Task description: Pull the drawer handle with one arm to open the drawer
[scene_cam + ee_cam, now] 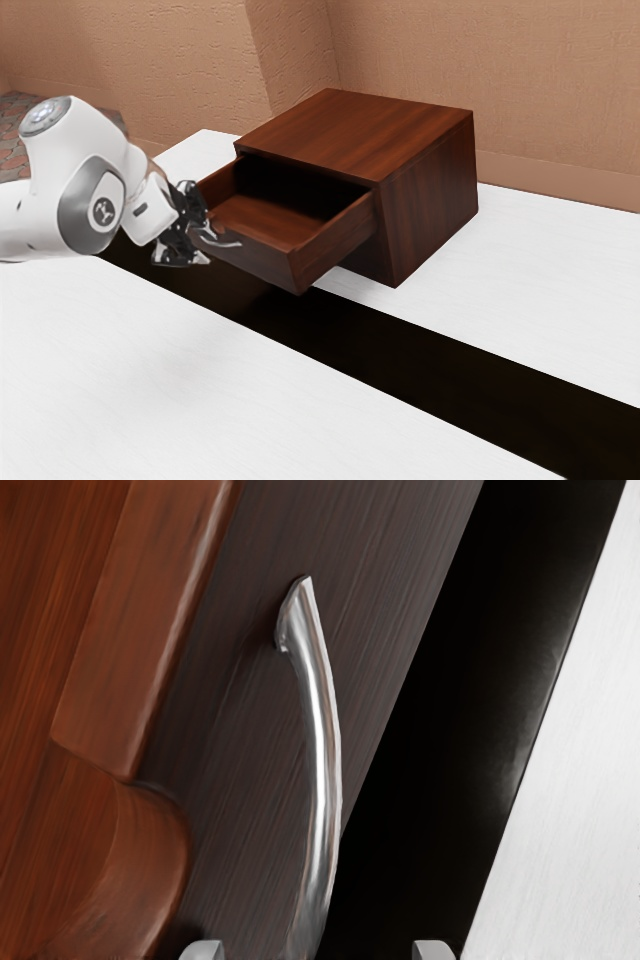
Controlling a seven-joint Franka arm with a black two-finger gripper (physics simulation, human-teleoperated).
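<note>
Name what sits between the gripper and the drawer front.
Just the curved silver handle, mounted on the drawer front; the wrist view shows it ahead of the gripper.

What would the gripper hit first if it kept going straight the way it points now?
Most likely the silver handle, which sits between the open jaws in the wrist view; the dark drawer front lies right behind it. The gripper looks close, though depth is hard to judge.
</note>
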